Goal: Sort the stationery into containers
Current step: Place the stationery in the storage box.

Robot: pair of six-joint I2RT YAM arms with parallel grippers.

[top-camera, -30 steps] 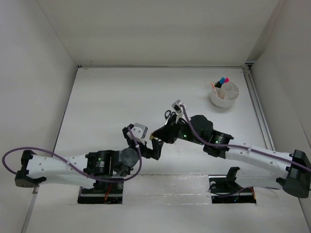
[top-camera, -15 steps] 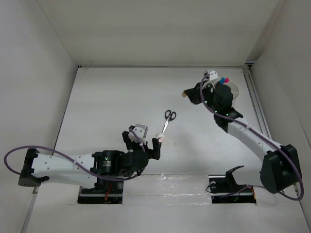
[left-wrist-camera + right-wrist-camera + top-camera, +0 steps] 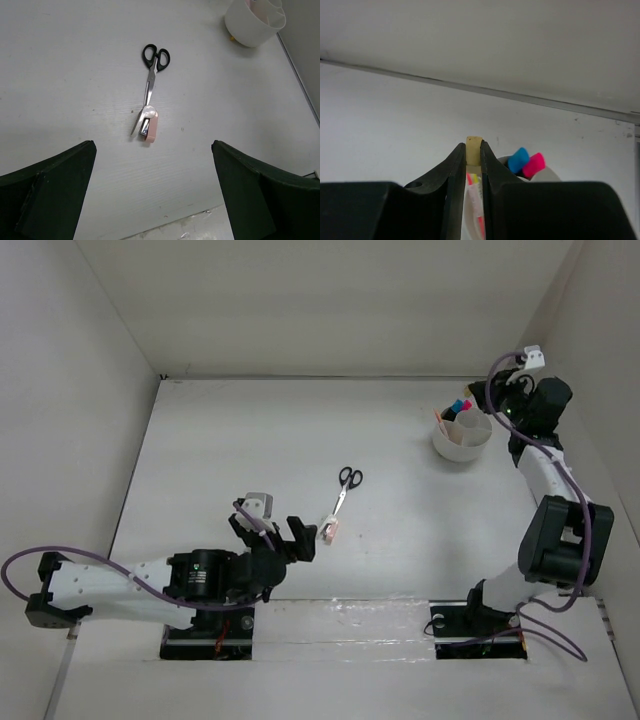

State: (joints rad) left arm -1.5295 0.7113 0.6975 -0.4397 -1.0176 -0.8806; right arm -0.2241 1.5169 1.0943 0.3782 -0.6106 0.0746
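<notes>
Pale yellow stick (image 3: 473,144) pinched near its tip in closed right gripper (image 3: 473,156), over tub (image 3: 460,450), upper right of overhead view.
Risk, as judged: shallow pinch lets stick tilt, hit markers (image 3: 520,159) or rim, fall onto bench (image 3: 250,440).
Left gripper (image 3: 272,532) open, empty, facing scissors (image 3: 152,75) and stapler (image 3: 149,129) at mid-frame.

The left arm (image 3: 130,585) lies low across the lower left of the top view, the left gripper (image 3: 270,531) spread wide. The right arm (image 3: 553,495) rises along the right edge, and the right gripper (image 3: 473,150) pinches a pale yellow stick (image 3: 473,142).
</notes>
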